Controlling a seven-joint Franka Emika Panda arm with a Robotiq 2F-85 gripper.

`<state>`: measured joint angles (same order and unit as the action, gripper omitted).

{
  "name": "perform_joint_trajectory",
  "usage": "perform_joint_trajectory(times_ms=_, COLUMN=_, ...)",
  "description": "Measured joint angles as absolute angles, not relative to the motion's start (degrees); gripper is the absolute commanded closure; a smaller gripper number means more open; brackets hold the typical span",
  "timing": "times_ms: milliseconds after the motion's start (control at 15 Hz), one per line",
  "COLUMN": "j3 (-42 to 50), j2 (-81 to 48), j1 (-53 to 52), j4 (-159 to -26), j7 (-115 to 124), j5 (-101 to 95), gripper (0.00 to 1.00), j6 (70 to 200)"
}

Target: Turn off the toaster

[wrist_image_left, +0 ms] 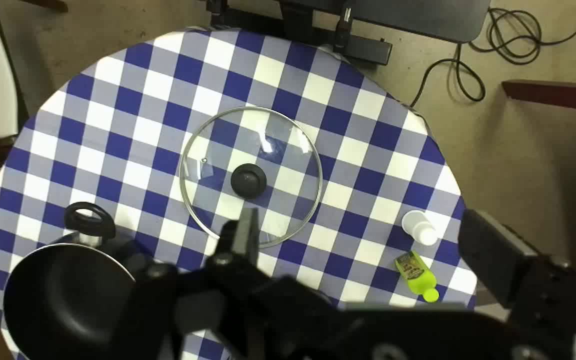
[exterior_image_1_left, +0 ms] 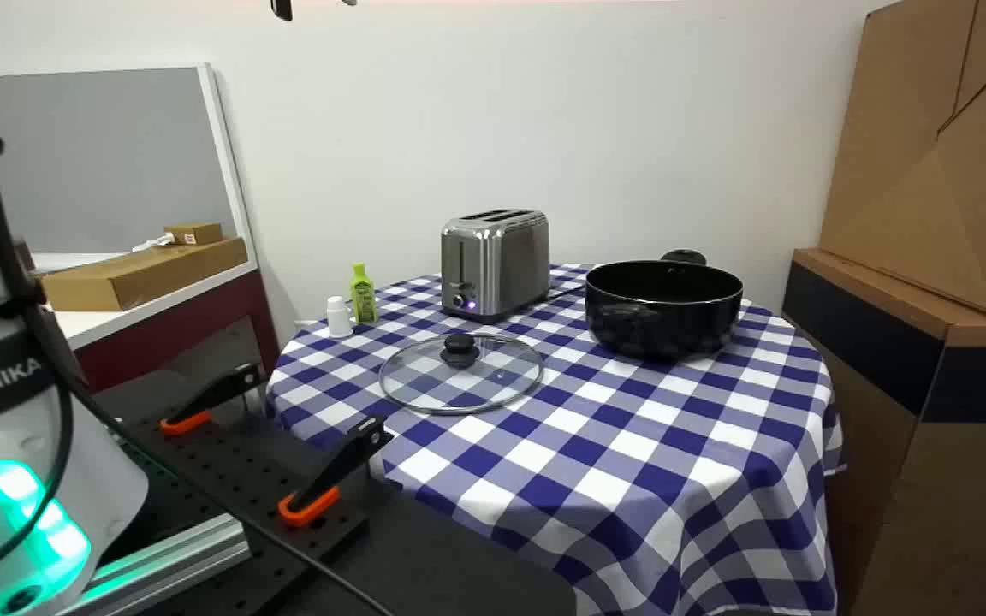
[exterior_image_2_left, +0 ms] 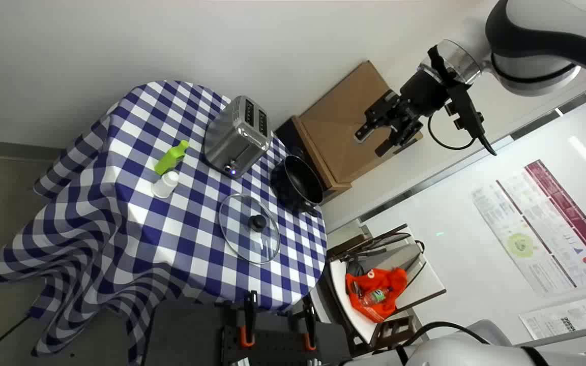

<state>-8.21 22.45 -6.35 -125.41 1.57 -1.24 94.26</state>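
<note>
The toaster is a shiny silver box with two slots on top, standing upright at the back of the checked table in both exterior views (exterior_image_1_left: 510,265) (exterior_image_2_left: 232,134). Its front end has a knob (exterior_image_1_left: 459,300) low down, with a small purple-blue light (exterior_image_1_left: 472,305) lit beside it. The light also shows in an exterior view (exterior_image_2_left: 233,172). My gripper (exterior_image_2_left: 373,144) is open and empty, high above the table and apart from the toaster. Its fingertips just show at the top edge of an exterior view (exterior_image_1_left: 315,5). In the wrist view the fingers (wrist_image_left: 360,220) are wide apart; the toaster is hidden there behind the gripper.
A wide black pot (exterior_image_1_left: 664,321) stands beside the toaster. A glass lid (exterior_image_1_left: 424,385) with a black knob lies in front of it. A white cup (wrist_image_left: 415,222) and a green bottle (wrist_image_left: 413,270) stand near the table edge. Large cardboard boxes (exterior_image_1_left: 938,171) stand beyond the table.
</note>
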Motion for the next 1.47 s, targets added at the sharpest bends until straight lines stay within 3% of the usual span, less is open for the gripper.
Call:
perform_joint_trajectory(times_ms=400, j3=-8.2, j2=22.5, j1=-6.4, j4=-125.3, j7=1.6, j5=-1.2, gripper=0.0, j6=94.3)
perform_joint_trajectory(times_ms=467, j3=-8.2, j2=22.5, j1=-6.4, j4=-125.4, j7=1.7, j5=-1.6, gripper=0.25, j6=94.4)
perform_joint_trajectory(times_ms=600, j3=-8.3, j2=22.5, j1=-6.3, j4=-125.5, j7=2.4, j5=-3.0, gripper=0.32, j6=94.8)
perform_joint_trajectory(times_ms=1200, j3=-10.5, j2=20.2, j1=-6.2, j4=-128.4, j7=6.1, j5=-17.7, gripper=0.99, j6=103.7)
perform_joint_trajectory(times_ms=1467, j3=-10.8, j2=16.2, j1=-6.1, j4=-129.9, j7=9.9, j5=-22.2, gripper=1.0, j6=111.6)
